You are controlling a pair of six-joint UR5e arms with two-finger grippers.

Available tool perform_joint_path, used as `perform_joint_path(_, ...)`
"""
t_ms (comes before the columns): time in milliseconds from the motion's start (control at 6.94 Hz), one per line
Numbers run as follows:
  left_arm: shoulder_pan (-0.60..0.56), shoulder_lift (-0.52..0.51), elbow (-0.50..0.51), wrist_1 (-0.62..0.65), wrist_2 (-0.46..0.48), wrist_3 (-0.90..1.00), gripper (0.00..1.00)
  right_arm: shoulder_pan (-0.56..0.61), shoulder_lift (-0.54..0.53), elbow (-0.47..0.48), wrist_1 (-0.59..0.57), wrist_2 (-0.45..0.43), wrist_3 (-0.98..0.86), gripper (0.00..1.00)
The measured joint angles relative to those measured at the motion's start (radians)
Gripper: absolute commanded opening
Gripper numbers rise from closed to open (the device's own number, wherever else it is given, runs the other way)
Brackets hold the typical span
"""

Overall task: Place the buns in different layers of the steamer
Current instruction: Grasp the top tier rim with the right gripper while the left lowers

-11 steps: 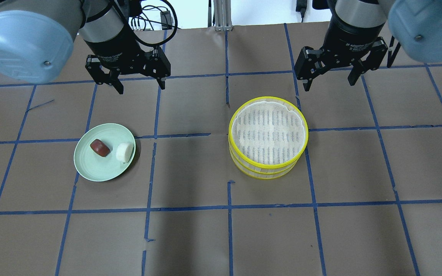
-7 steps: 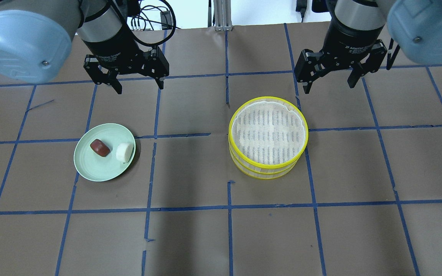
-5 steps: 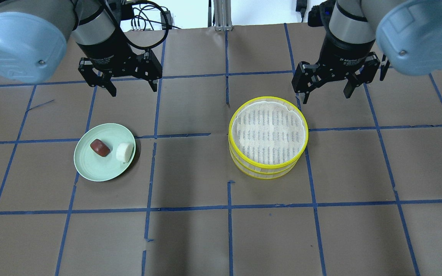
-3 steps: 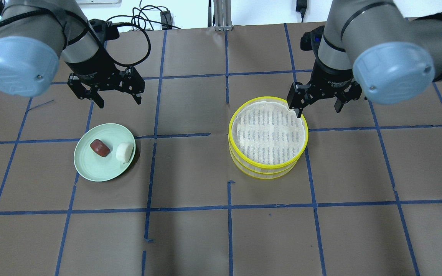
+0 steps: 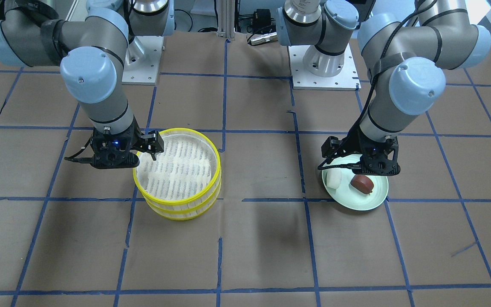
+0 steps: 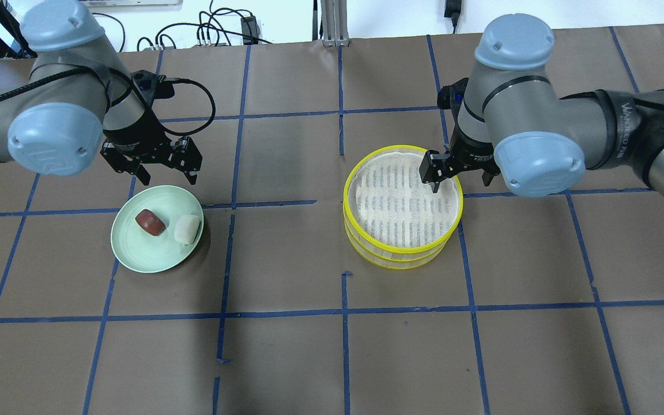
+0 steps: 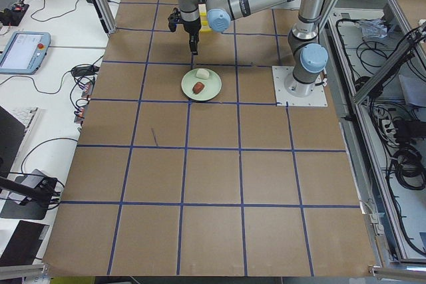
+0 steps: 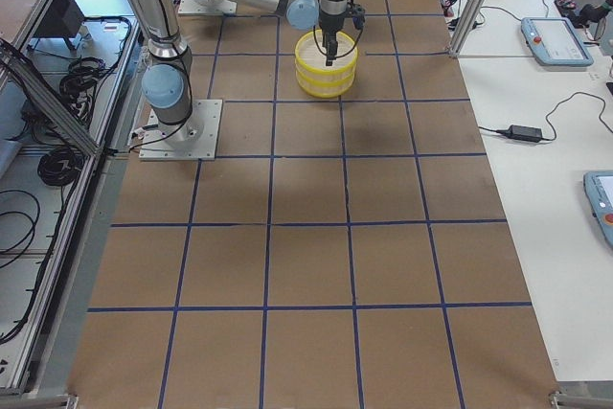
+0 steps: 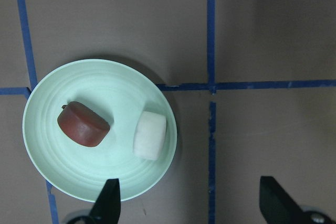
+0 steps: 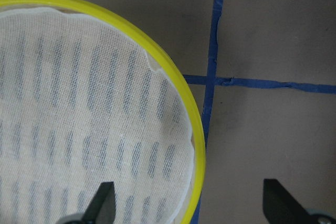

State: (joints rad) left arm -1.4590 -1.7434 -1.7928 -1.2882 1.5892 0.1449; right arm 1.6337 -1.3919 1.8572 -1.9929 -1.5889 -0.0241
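Observation:
A reddish-brown bun (image 6: 150, 222) and a white bun (image 6: 187, 229) lie side by side on a pale green plate (image 6: 136, 253). My left gripper (image 6: 166, 174) is open and empty, above the plate's right edge; its wrist view shows both buns (image 9: 83, 124) (image 9: 150, 135) ahead of the fingertips. The steamer (image 6: 346, 196), two stacked yellow-rimmed tiers, stands to the right with an empty top mesh. My right gripper (image 6: 460, 183) is open and straddles its far right rim (image 10: 157, 53), one finger over the mesh, one outside.
The table is brown paper with a grid of blue tape lines. Both arm bases (image 5: 318, 64) stand on the robot's side. In the front-facing view the plate (image 5: 365, 202) is on the right and the steamer (image 5: 177, 199) on the left.
Both arms have come down. The left gripper moved above the plate's right edge, the right gripper to the steamer's far right rim. Both stayed open; buns and steamer have not moved.

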Motion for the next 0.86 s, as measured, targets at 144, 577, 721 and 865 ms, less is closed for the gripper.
perform_joint_path(144,0.004,-0.015,-0.031,0.032,0.005,0.01,0.88,0.0,0.018,0.004,-0.019,0.001,-0.001,0.62)
perform_joint_path(577,0.007,-0.045,-0.065,0.073,0.026,0.021,0.82,0.0,0.032,0.007,-0.03,0.001,-0.001,0.06)
perform_joint_path(721,0.008,-0.064,-0.07,0.077,0.034,0.022,0.8,0.0,0.032,0.007,-0.029,-0.001,0.0,0.04)
perform_joint_path(865,0.008,-0.083,-0.076,0.084,0.038,0.022,0.79,0.0,0.032,0.006,-0.027,-0.001,0.001,0.04)
